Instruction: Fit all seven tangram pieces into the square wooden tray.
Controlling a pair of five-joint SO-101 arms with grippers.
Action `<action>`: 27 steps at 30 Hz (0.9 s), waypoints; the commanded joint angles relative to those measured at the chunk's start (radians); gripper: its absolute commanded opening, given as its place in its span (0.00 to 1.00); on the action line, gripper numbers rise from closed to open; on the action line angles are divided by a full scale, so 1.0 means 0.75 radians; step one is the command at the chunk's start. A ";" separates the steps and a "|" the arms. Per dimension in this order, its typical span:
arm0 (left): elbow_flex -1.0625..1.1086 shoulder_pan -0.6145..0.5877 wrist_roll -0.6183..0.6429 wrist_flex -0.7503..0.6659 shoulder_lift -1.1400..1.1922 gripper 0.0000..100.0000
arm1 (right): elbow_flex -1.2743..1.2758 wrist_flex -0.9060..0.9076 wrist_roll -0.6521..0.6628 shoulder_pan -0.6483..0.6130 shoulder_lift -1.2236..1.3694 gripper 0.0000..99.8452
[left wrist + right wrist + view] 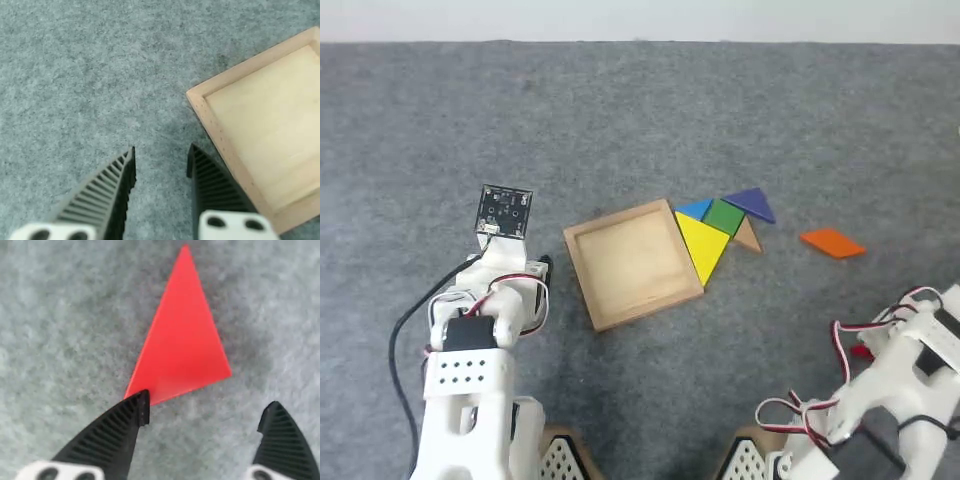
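Noted grey felt mat [640, 110] covering the whole table. Logged left arm [470, 380] at the near edge of the high view on one side, right arm [890, 380] at the near edge on the other, both white with loose wiring. Found square wooden tray [630, 262] near mid-table, lying flat, turned a little off square to the table edge, bare wood floor showing across the interior; seen again in the left wrist view [270, 120]. Found left gripper [161, 150] over bare mat just beside one tray corner, jaws moderately apart, nothing between them. Found right gripper [209, 402] low over the mat, jaws spread wide, straddling one side of the red triangle [185, 340]; one fingertip [125, 425] overlapping a corner of that piece, contact not determinable. Red triangle flat on the mat. Located yellow triangle [703, 245] flat on the mat against the tray's outer wall on the right arm's side, touching it. Located purple triangle [750, 205] at the far end of the same cluster, beside the green square [723, 217]. Located orange parallelogram [832, 242] alone on the mat, apart from the cluster, farther toward the right arm's side. Green square touching the yellow triangle's far edge. Located blue triangle [695, 209] between the tray's far corner and the green square. Located plain wood-coloured triangle [747, 238] tucked beside the yellow triangle, below the purple one.
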 commanded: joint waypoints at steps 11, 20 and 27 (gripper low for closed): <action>-0.011 0.008 -0.010 -0.027 0.004 0.17 | -0.211 0.024 -0.264 -0.071 -0.040 0.35; -0.011 0.008 -0.010 -0.027 0.004 0.17 | -0.229 -0.058 -0.299 -0.103 0.132 0.35; -0.011 0.008 -0.010 -0.029 0.004 0.17 | -0.405 -0.032 -0.248 -0.095 0.482 0.35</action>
